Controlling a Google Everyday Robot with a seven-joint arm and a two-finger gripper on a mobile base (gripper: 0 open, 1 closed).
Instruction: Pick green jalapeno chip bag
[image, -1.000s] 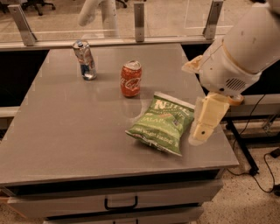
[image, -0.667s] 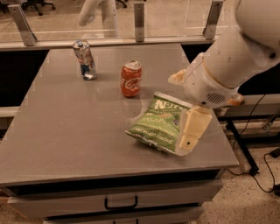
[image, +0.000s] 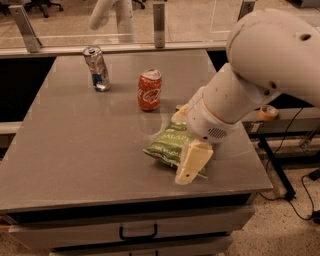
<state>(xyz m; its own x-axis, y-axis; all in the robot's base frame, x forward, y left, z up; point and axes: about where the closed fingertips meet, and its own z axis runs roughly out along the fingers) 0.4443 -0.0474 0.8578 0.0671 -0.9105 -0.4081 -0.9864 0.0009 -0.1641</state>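
Note:
The green jalapeno chip bag (image: 167, 143) lies flat on the grey table (image: 75, 150), right of centre near the front edge. Its right half is hidden behind my arm. My gripper (image: 191, 162) hangs from the large white arm, directly over the bag's near right part, with a cream finger (image: 190, 165) pointing down at the front edge of the bag. I can see a second finger, partly hidden, at the bag's far left edge.
A red-orange soda can (image: 149, 90) stands behind the bag at the table's middle. A crushed silver-blue can (image: 97, 68) stands at the back left. A drawer with a black handle (image: 138, 233) runs under the table front. Cables lie on the floor at right.
My arm has swung left and forward, moving the gripper from beside the bag's right edge to over the bag. The bag and both cans have stayed put.

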